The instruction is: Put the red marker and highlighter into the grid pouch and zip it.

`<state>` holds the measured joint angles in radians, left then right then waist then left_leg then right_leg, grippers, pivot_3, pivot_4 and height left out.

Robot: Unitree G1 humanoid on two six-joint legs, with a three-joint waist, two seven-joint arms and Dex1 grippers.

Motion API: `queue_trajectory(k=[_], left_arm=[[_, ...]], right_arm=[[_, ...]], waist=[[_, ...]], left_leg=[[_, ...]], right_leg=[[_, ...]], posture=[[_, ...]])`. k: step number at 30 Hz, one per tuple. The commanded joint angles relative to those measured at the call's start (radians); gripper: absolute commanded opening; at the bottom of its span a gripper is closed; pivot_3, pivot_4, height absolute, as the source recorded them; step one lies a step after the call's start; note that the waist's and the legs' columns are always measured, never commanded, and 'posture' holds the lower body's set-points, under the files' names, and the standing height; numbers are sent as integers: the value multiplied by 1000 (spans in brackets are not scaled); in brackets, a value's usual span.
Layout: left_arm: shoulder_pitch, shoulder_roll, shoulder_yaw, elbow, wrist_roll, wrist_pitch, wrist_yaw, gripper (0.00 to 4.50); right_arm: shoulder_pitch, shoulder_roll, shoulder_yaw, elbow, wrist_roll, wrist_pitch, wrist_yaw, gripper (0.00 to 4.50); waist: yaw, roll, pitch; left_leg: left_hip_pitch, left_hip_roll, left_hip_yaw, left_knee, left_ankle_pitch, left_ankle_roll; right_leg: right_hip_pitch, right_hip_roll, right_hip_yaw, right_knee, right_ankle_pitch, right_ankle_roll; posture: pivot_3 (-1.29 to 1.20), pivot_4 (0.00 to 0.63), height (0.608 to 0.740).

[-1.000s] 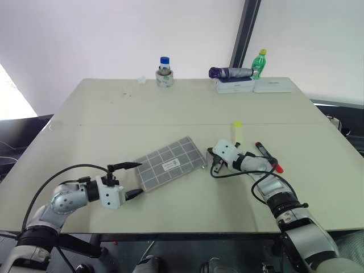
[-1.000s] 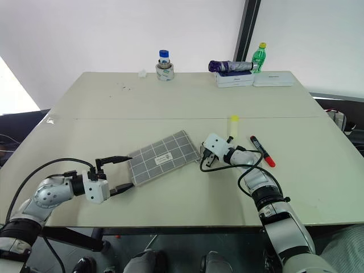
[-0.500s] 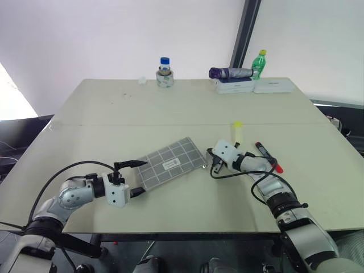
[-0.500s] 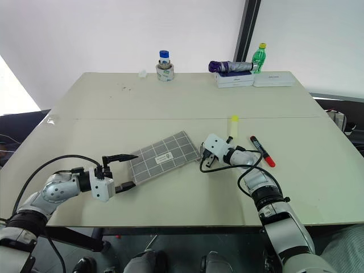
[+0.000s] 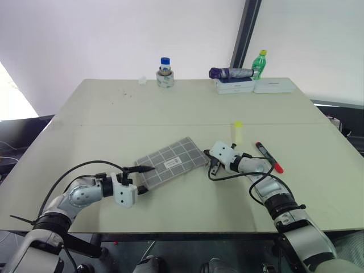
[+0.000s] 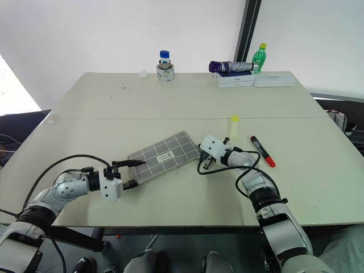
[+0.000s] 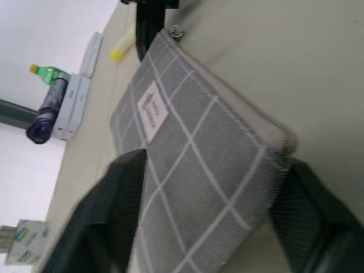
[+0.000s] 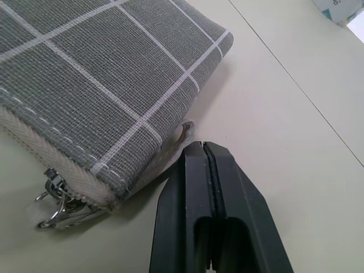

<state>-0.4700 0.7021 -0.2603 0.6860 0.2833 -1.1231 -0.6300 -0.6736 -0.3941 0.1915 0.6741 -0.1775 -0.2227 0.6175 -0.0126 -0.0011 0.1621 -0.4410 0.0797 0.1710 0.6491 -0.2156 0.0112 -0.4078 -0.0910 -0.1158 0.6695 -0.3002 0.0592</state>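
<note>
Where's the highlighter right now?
In the left eye view, the highlighter lies on the table's right half, just beyond the right gripper, with the red marker to its right.

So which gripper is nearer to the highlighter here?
The right. The right gripper sits shut at the grid pouch's zipper end, a short way from the highlighter. The left gripper straddles the pouch's opposite end, much farther away.

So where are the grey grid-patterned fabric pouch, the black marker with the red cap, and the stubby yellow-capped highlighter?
grey grid fabric pouch (image 5: 170,163): left eye view, on its white centre label.
black marker with red cap (image 5: 267,156): left eye view, mid-barrel.
stubby yellow-capped highlighter (image 6: 234,125): right eye view, on its pale body.
</note>
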Motion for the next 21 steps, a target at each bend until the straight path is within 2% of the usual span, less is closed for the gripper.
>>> queue_trajectory(k=[1,3,12,15,18,21], left_arm=[[13,-4,-37,12,22,12,-12,1067],[9,-7,-41,12,23,14,-11,104],[2,-12,-39,23,-6,26,-24,43],[11,-12,-23,7,-40,44,-25,43],[25,-10,-8,-29,-69,70,-20,0],[46,-9,23,-62,-60,95,23,0]], right_arm=[[-1,-4,-13,-40,16,-3,2,0],[-1,-4,-12,-42,15,-3,3,0],[3,-8,-20,-49,23,1,6,0],[17,-3,-78,-121,146,75,95,0],[28,5,-149,-203,263,168,124,840],[58,-1,-224,-327,405,314,169,2318]], waist=[[0,2,-1],[0,6,-3],[-1,8,-5],[0,8,-5],[0,8,-5],[0,8,-5]], left_leg=[[0,0,0,0,0,0],[1,0,0,0,0,0],[2,0,2,0,0,0],[2,0,2,0,0,0],[2,0,1,0,0,0],[2,0,1,0,0,0]], right_leg=[[0,0,0,0,0,0],[0,0,1,0,0,0],[1,0,2,0,0,0],[1,0,2,0,0,0],[1,0,2,0,0,0],[1,0,2,0,0,0]], posture=[[0,150,740],[0,150,740],[0,150,740],[0,150,740],[0,150,740],[0,150,740]])
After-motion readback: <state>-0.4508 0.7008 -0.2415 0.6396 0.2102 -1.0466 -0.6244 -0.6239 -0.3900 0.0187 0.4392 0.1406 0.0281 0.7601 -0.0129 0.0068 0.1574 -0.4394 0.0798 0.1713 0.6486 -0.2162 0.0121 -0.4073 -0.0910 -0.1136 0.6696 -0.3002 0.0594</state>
